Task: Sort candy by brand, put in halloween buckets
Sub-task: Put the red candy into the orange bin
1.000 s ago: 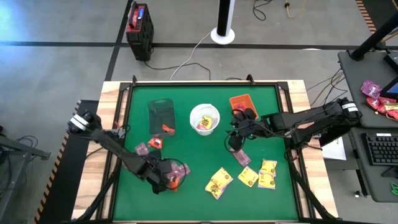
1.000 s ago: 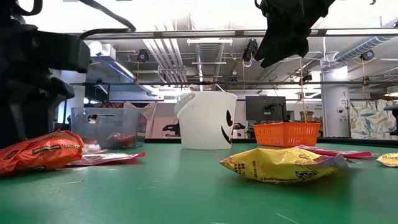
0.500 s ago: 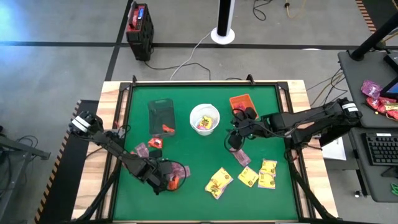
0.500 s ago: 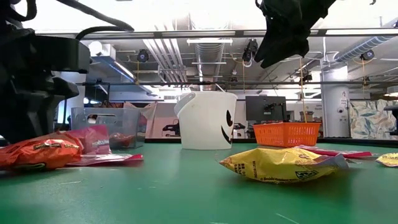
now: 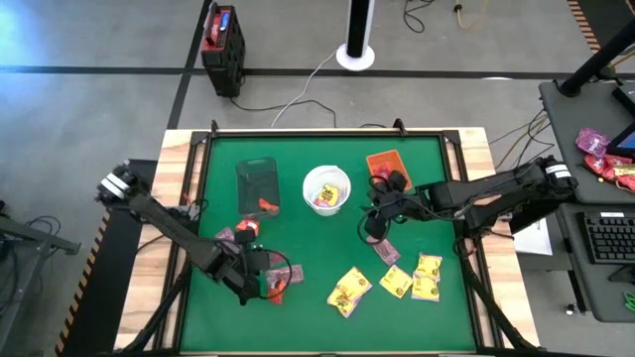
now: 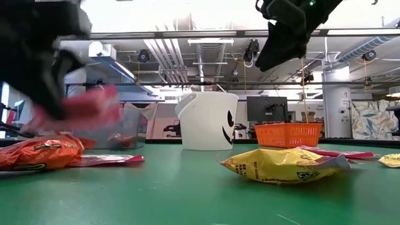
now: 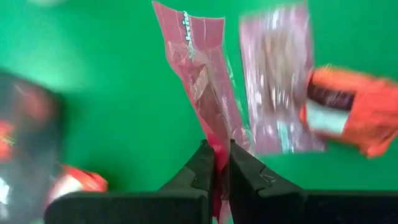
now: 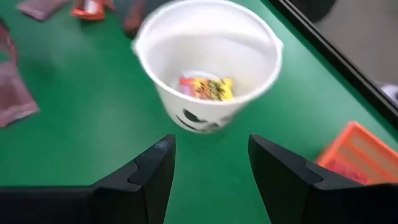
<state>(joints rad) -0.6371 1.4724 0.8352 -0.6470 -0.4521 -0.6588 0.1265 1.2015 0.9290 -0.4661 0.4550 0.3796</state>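
Green table (image 5: 327,213) carries both arms, three containers and scattered candy. Left arm reaches from the left edge toward the near-left area; the left gripper (image 7: 221,163) is clenched on a pink packet (image 7: 208,93), which hangs from the closed fingertips above the mat. In the low view the same packet shows as a pink blur raised off the table. A second pink packet (image 7: 281,87) and an orange packet (image 7: 357,109) lie flat just beside it on the mat.

Right arm extends from the right edge to mid-table; the right gripper (image 8: 211,165) has its fingers spread apart, nothing between them, facing the white bucket (image 5: 326,189).

Containers along the far half: dark tub (image 5: 258,184) on the left with orange candy inside, white bucket in the middle with a yellow packet in it, orange tray (image 5: 387,164) on the right.

Yellow packets (image 5: 349,290) lie near the front right, a pink packet (image 5: 386,250) just beyond them.
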